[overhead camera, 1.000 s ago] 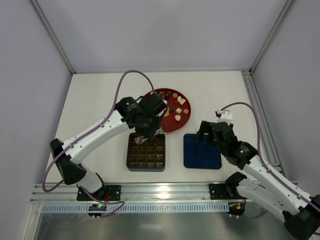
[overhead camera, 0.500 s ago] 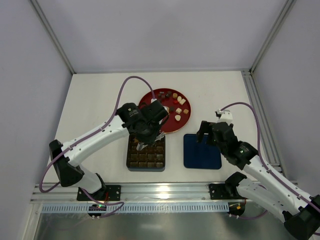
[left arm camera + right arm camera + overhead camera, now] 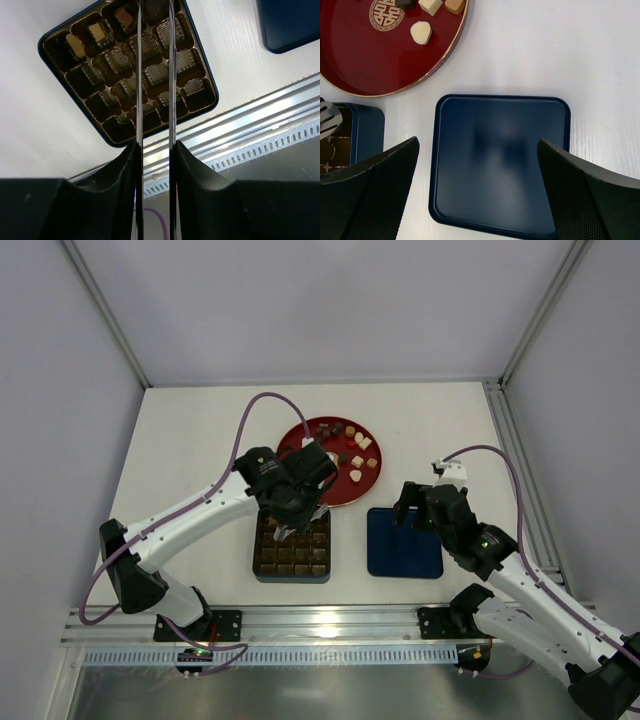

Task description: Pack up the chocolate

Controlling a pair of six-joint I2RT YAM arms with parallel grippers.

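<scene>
My left gripper is shut on thin metal tongs and hovers over the far row of the dark blue box. In the left wrist view its fingers clamp the tongs' two blades. A dark chocolate sits between the blade tips over a far compartment of the box. A reddish candy and two cream ones lie in nearby compartments. More chocolates lie on the red plate. My right gripper is open and empty above the blue lid.
The right wrist view shows the lid between my open fingers, the red plate with its gold emblem and a cream candy, and the tongs' tip over the box. An aluminium rail runs along the near edge.
My left gripper has moved slightly down with the tongs over the box's far edge, and has barely moved in the last half second. The right arm has not moved.
</scene>
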